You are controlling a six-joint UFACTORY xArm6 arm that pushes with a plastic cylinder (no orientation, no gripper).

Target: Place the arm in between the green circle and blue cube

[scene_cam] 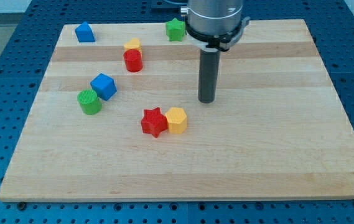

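The green circle point(89, 101) sits on the board's left part, touching or nearly touching the blue cube point(104, 86) just above and to its right. My tip point(207, 99) rests on the wood near the board's middle, well to the right of both blocks and above the yellow block point(176, 120).
A red star point(153, 121) touches the yellow hexagon block below my tip's left. A red cylinder point(132, 61) with a yellow block point(132, 45) behind it stands at the upper middle. A green star point(175, 29) and a blue house-shaped block point(84, 32) lie near the top edge.
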